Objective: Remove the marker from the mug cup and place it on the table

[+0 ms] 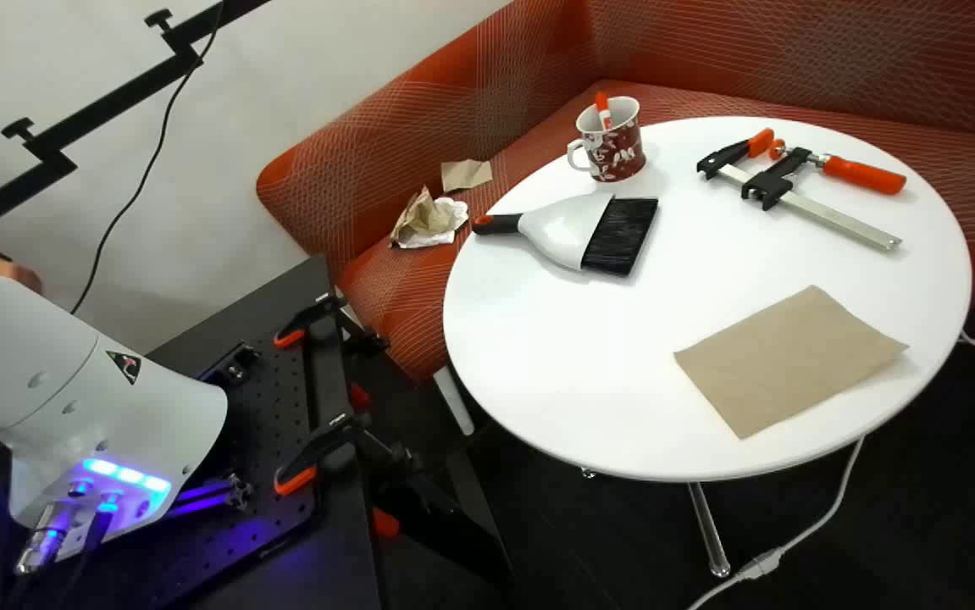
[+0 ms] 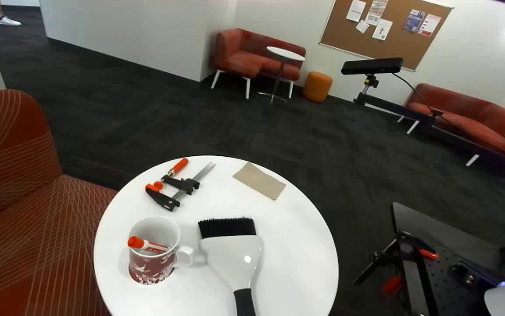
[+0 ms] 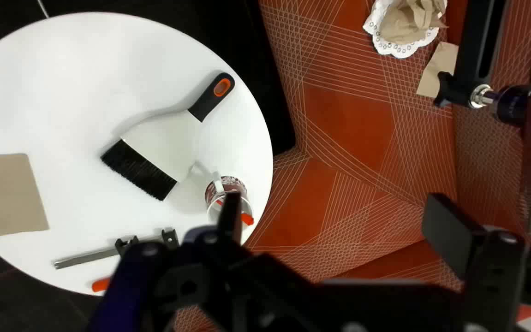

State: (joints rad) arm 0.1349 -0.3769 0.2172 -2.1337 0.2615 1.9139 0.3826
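Note:
The marker, with an orange-red cap and a white and red body, leans inside the white mug cup with its red pattern. In both exterior views the marker (image 1: 602, 108) (image 2: 149, 246) rises above the rim of the mug cup (image 1: 618, 154) (image 2: 152, 268). The mug stands upright near the edge of the round white table (image 1: 538, 364) (image 2: 296, 250). In the wrist view my gripper (image 3: 334, 203) is open and empty, its fingers wide apart above the couch. The left finger partly covers the mug (image 3: 235, 184) and marker (image 3: 247, 219). The gripper is out of both exterior views.
A white brush with black bristles (image 1: 567, 229) lies beside the mug. A red-and-black clamp (image 1: 834, 216) and a brown paper sheet (image 1: 792, 360) lie on the table. The red-orange couch (image 1: 470, 93) borders it, with crumpled paper (image 1: 428, 220). A black camera mount (image 3: 473, 60) stands at upper right.

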